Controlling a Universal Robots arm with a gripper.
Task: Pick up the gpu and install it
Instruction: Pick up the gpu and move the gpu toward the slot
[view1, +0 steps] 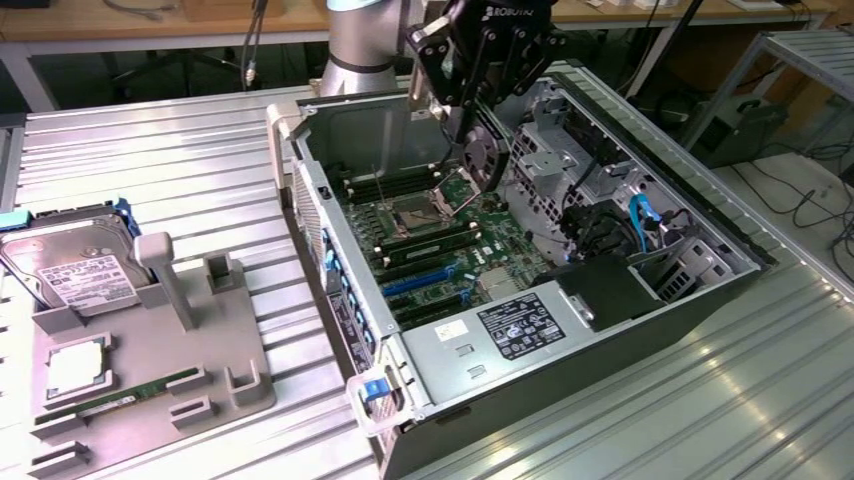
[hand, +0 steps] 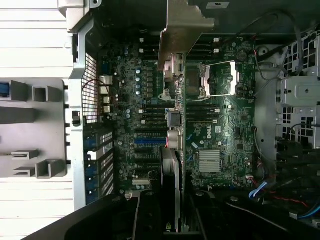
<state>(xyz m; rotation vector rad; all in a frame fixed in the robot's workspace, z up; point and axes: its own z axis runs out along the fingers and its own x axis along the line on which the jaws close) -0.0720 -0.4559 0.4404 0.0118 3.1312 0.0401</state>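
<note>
Above the open computer case (view1: 601, 400) my arm (view1: 360, 45) stands at the far side of the metal table (view1: 160, 150), and my wrist points straight down. My claw (view1: 467, 105) hangs over the middle of the case, higher than the tops of its walls. It is pinched narrow on the gpu (view1: 481, 155). I hold the dark card by its top edge, so it hangs down on its thin side into the case. Its low edge is over the green board (view1: 441, 240), close to the square chip socket (view1: 407, 215), and I cannot tell if it touches. From my wrist I look down along the thin edge of the card, with my dark fingers (hand: 150, 217) on both sides of it and its silver bracket (hand: 185, 30) at the far end. On the exterior view's left a gray holder (view1: 200, 390) lies beside the case, with a hard drive (view1: 74, 265) leaning in it
</note>
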